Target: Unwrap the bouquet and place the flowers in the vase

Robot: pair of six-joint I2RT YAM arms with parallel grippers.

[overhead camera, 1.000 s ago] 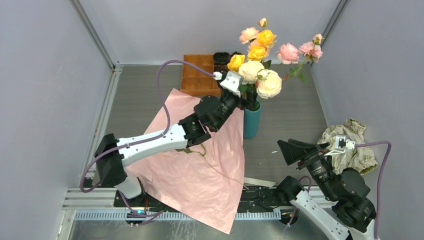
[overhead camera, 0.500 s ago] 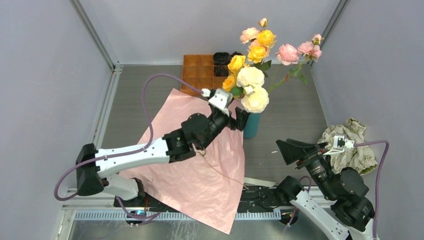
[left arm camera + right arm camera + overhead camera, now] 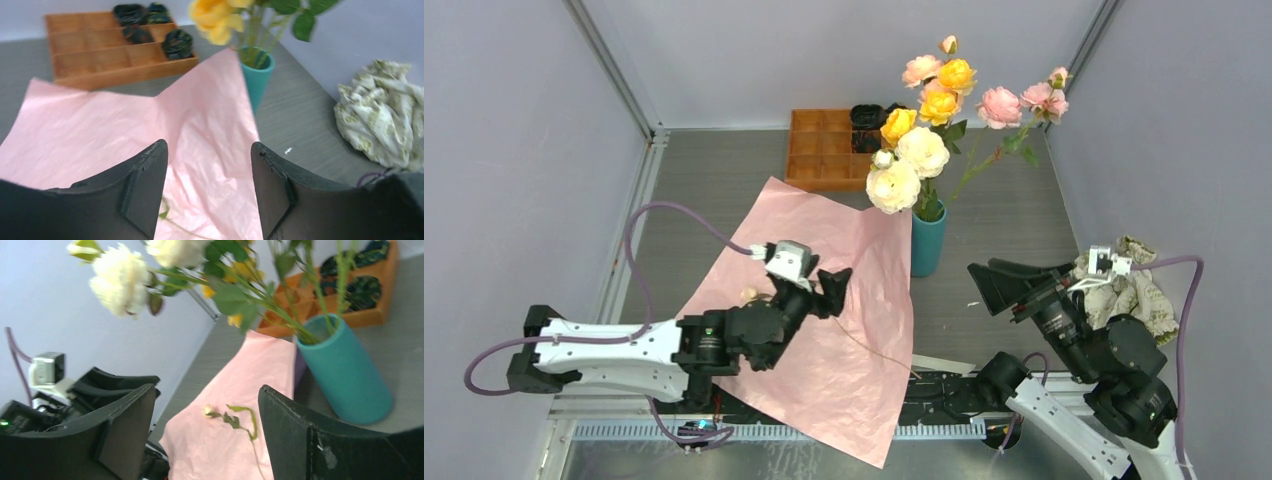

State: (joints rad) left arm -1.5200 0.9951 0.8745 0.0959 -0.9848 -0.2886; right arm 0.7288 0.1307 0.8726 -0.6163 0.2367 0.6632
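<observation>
The flowers (image 3: 921, 152) stand in the teal vase (image 3: 927, 245) at upper centre of the top view, heads spread above its rim. One small rosebud stem (image 3: 231, 418) lies flat on the pink wrapping paper (image 3: 844, 370), which is spread at lower centre with its right edge beside the vase. The left gripper (image 3: 209, 150) hovers over the paper, jaws wide apart, holding nothing. The right gripper (image 3: 207, 395), at lower right, is likewise spread and empty. An orange compartmented tray (image 3: 819, 150) sits behind the paper. A crumpled patterned cloth (image 3: 1134, 300) lies at right.
</observation>
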